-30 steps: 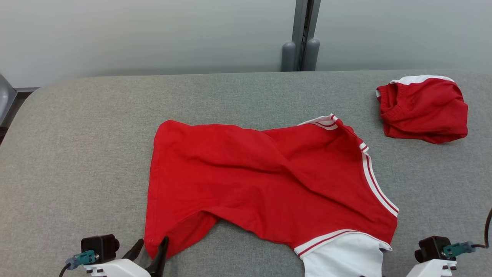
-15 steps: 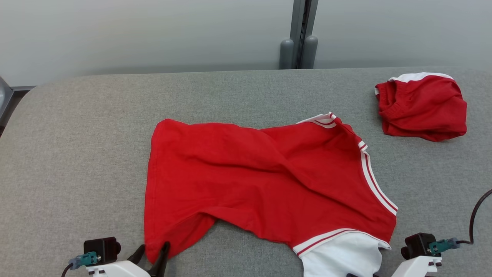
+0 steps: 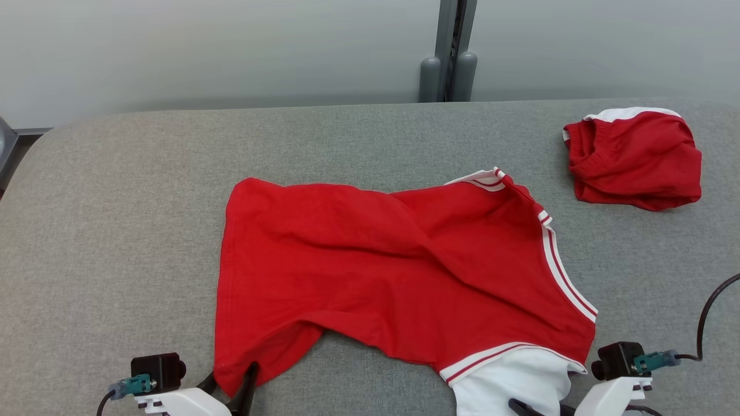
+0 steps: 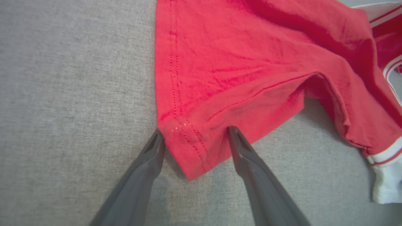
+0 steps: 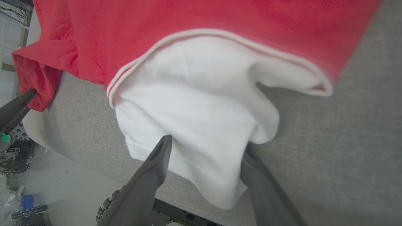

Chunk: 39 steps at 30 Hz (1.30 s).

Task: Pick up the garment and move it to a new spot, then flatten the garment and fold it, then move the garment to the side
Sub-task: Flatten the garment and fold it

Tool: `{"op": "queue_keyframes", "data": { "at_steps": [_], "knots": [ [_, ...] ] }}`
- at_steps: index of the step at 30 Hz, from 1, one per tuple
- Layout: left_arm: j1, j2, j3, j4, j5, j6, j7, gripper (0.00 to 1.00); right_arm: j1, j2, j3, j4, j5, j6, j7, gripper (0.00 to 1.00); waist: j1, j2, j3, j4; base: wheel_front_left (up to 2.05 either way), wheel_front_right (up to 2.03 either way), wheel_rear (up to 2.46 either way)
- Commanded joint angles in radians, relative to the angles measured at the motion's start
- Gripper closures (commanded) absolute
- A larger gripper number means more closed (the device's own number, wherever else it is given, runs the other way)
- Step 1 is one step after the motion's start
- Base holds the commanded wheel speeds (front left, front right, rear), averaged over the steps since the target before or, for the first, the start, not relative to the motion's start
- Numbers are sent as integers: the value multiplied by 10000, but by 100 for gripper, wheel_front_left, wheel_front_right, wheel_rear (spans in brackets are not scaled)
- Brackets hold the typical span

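Observation:
The garment (image 3: 393,277) is a red shirt with white striped trim and a white sleeve, lying rumpled on the grey table (image 3: 115,202). My left gripper (image 3: 231,378) is at the lower left, open, and its fingers straddle the shirt's near red hem corner (image 4: 188,153). In the left wrist view the left gripper (image 4: 195,131) has one finger on each side of that corner. My right gripper (image 3: 540,407) is at the lower right, open. In its wrist view the right gripper (image 5: 207,142) straddles the white sleeve (image 5: 201,103), which lies on the table short of its front edge.
A second red and white garment (image 3: 636,159) lies bunched at the back right of the table. A grey post (image 3: 448,75) stands behind the table's far edge. A dark cable (image 3: 708,312) loops near my right wrist. The table's front edge (image 5: 194,208) lies just below the sleeve.
My right arm has moved left toward the white sleeve, and its fingers now show at the sleeve. The left gripper stays at the hem corner. The head view has shifted slightly.

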Motion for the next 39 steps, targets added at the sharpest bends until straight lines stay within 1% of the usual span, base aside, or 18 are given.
{"op": "queue_keyframes", "data": {
  "at_steps": [1, 2, 3, 4, 5, 6, 7, 16, 22, 29, 34, 38, 39],
  "knots": [
    [-205, 7, 17, -4, 3, -49, -29, 0, -135, -42, 50, 77, 73, 3, -74, 2, 0, 0, 5, -7, 0, 0, 0],
    [-231, 11, 19, 22, 3, -58, -70, 4, -159, -61, 118, 107, 125, 3, -127, 36, 0, 0, 12, -12, 0, 0, 0],
    [-244, 21, 21, 42, -2, -54, -80, 27, -165, -90, 193, 120, 172, 3, -178, 61, 0, 0, 11, -16, 0, 0, 0],
    [-241, 36, 24, 57, -13, -72, -97, 55, -181, -126, 259, 136, 235, 3, -241, 90, 0, 0, 6, -18, 0, 0, 0],
    [-242, 48, 30, 73, -20, -88, -108, 70, -206, -159, 293, 155, 278, 3, -293, 100, 0, 0, 2, -20, 0, 0, 0],
    [-240, 58, 38, 81, -22, -97, -117, 95, -230, -198, 319, 168, 310, 3, -356, 100, 0, 0, -2, -22, 0, 0, 0],
    [-236, 70, 41, 86, -25, -111, -141, 100, -259, -242, 372, 174, 348, 3, -389, 100, 0, 0, -8, -20, 0, 0, 0],
    [-105, 215, 127, -204, -77, -111, -317, 100, -338, -565, 621, -64, 937, 3, -769, 100, 0, 0, -124, 2, 0, 0, 0],
    [252, 465, 312, -1036, -131, 51, -283, 100, -72, -883, 327, -942, 1789, 3, -704, 100, 0, 0, -196, -22, 0, 0, 0],
    [675, 778, 393, -2513, -150, 321, 56, 100, 410, -1197, -300, -2313, 2631, 5, -432, 100, 0, 0, -216, -98, 0, 0, 0],
    [455, 1043, 351, -3283, 38, 456, 332, 100, -68, -1378, -439, -3089, 2808, 5, -563, 100, 0, 0, -86, -185, 0, 0, 0],
    [-105, 1485, 343, -3725, 190, 365, 810, 100, -856, -1474, -398, -3435, 3075, 5, -836, 100, 0, 0, 152, -199, 0, 0, 0],
    [-105, 1485, 343, -3725, 190, 365, 810, 100, -856, -1474, -398, -3435, 3075, 5, -836, 100, 0, 0, 152, -199, 0, 0, 0]
  ]
}}
